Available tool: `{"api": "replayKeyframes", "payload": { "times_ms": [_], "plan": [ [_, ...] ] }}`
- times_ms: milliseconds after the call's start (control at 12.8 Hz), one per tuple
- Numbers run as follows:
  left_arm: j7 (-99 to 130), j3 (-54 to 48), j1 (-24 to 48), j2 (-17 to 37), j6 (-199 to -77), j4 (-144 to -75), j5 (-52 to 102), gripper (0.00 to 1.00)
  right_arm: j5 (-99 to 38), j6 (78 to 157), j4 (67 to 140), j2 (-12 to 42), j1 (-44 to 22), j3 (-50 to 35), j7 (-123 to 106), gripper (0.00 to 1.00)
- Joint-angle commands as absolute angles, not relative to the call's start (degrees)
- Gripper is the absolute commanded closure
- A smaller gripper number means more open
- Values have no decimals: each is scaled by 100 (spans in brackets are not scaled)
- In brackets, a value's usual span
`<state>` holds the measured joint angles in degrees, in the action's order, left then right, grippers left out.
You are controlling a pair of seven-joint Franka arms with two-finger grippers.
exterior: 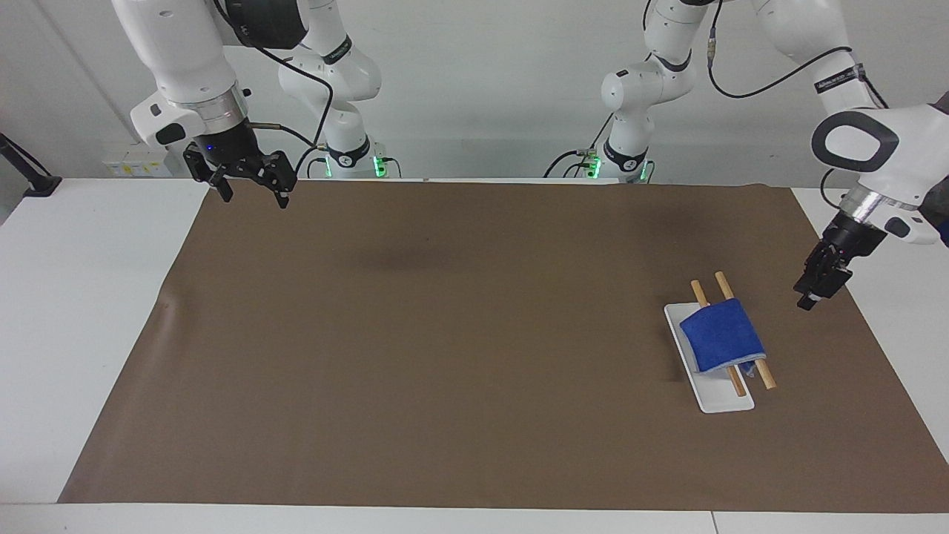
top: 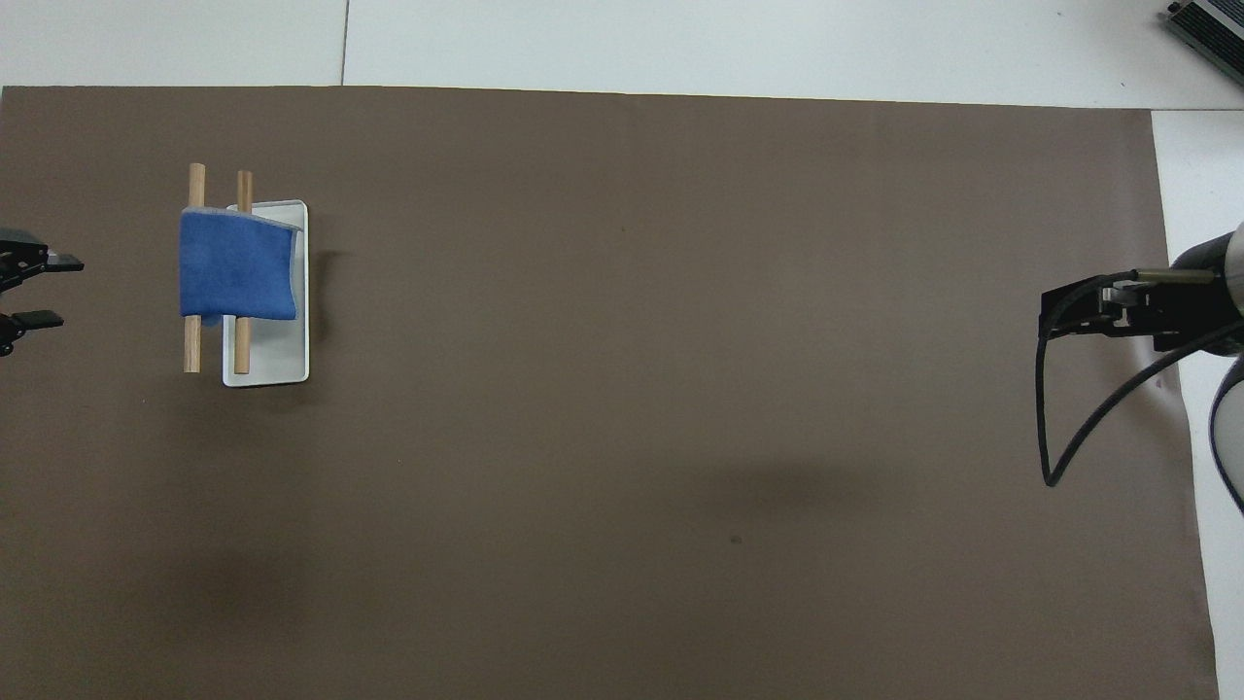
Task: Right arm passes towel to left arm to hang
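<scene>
The blue towel (exterior: 721, 338) is hanging draped over two wooden rods (exterior: 744, 335) on a white tray (exterior: 710, 400), toward the left arm's end of the brown mat (exterior: 445, 334). The left gripper (exterior: 813, 291) is hovering over the mat's edge beside the rack, apart from the towel, its fingers spread and holding nothing. The right gripper (exterior: 248, 182) is waiting over the mat's edge at the right arm's end, fingers spread wide, empty.
</scene>
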<state>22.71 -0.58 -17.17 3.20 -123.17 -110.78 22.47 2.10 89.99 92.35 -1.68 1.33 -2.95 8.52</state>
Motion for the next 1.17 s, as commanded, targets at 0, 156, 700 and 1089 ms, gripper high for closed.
{"api": "replayKeyframes", "payload": {
  "times_ms": [0,156,700,1089],
  "plan": [
    [2259,-70,-1697,-33,-11043,-10478,1549,29,105,8825,9264,-184,220,-369,914,0],
    [2259,-123,-1617,-272,-10244,-10101,1215,29,105,8807,9255,-202,220,-369,914,0],
    [1874,-307,-520,-237,-9185,-9457,378,30,-308,8859,9264,-211,220,-369,431,0],
    [522,-334,-413,-185,-8746,-9203,-411,31,-176,8877,9316,-229,220,-352,439,0]
  ]
}}
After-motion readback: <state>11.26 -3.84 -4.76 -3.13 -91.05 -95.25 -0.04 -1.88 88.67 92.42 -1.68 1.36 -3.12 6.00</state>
